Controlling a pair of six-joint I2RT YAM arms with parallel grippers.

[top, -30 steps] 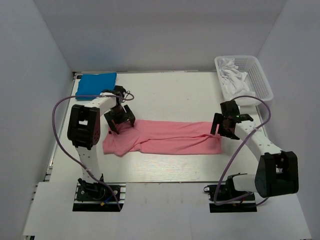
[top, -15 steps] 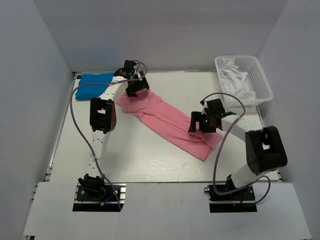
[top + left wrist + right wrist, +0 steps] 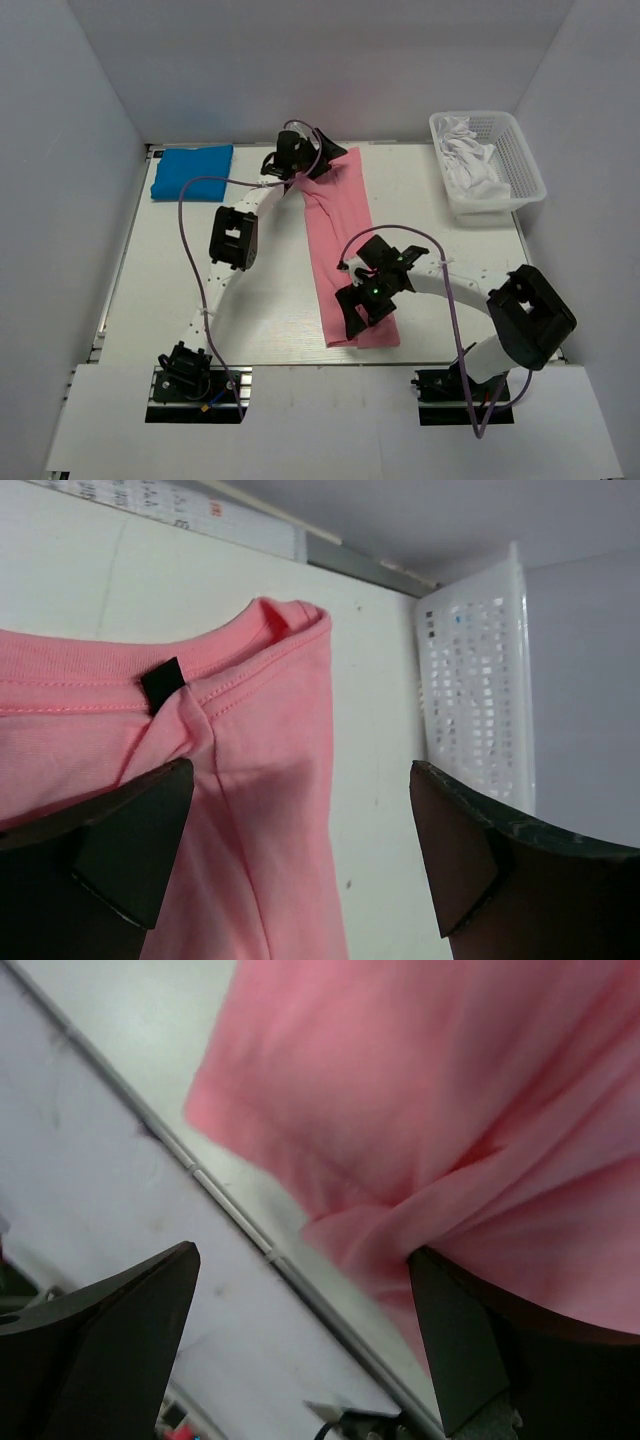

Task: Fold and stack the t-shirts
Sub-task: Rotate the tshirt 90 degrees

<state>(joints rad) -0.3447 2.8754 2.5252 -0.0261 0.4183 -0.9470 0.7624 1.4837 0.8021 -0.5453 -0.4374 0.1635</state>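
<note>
The salmon-pink t-shirt lies as a long narrow strip running from the far edge toward the near edge of the table. My left gripper hovers open over its far end. In the left wrist view the neck band shows ahead of the left gripper, with pink cloth under the left finger. My right gripper is open over the near end. In the right wrist view the pink cloth bunches against the right finger of the right gripper. The folded bright blue t-shirt rests at the far left corner.
A white basket holding white cloth stands at the far right; its wall shows in the left wrist view. The table's near edge rail runs just below the shirt's hem. White walls enclose the table on three sides.
The pink t-shirt has swung from lying across the table to lying front to back. My left gripper moved to the far middle, my right gripper to the near middle.
</note>
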